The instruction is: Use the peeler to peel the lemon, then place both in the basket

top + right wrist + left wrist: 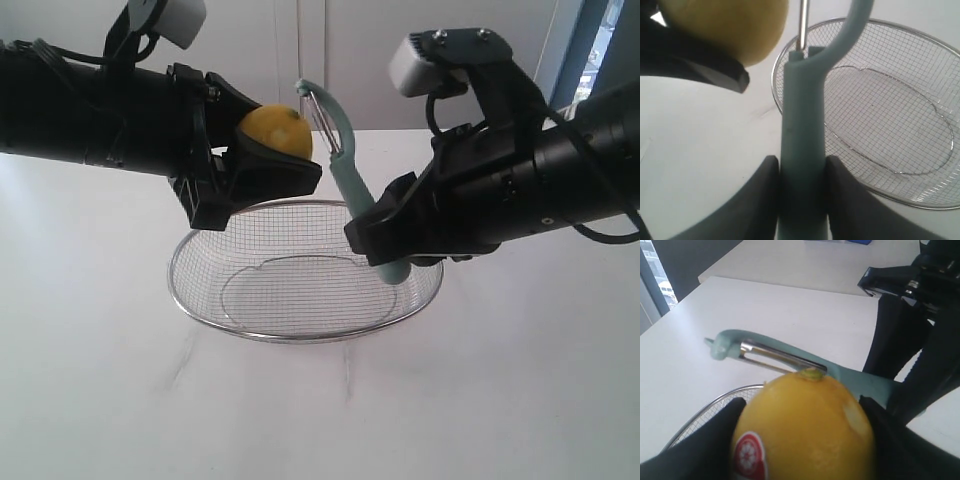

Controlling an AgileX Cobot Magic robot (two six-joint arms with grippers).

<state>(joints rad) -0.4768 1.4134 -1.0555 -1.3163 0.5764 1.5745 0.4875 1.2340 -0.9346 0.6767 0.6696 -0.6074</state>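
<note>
My left gripper (pixel 262 158) is shut on the yellow lemon (pixel 276 132), held in the air above the far left rim of the wire-mesh basket (pixel 200 290). In the left wrist view the lemon (pixel 805 432) fills the space between the black fingers, its red-and-white sticker (pixel 749 455) facing the camera. My right gripper (pixel 385 235) is shut on the teal handle of the peeler (pixel 350 180), which points up and left. The peeler's metal blade (pixel 780 359) is just short of the lemon's stem end. In the right wrist view the handle (pixel 802 150) is clamped between both fingers, over the basket (pixel 840 30).
The basket sits on a white table (pixel 100 380) between the two arms. A white wall or cabinet (pixel 350 40) stands behind the table. In the left wrist view a second white table (pixel 815 265) shows beyond.
</note>
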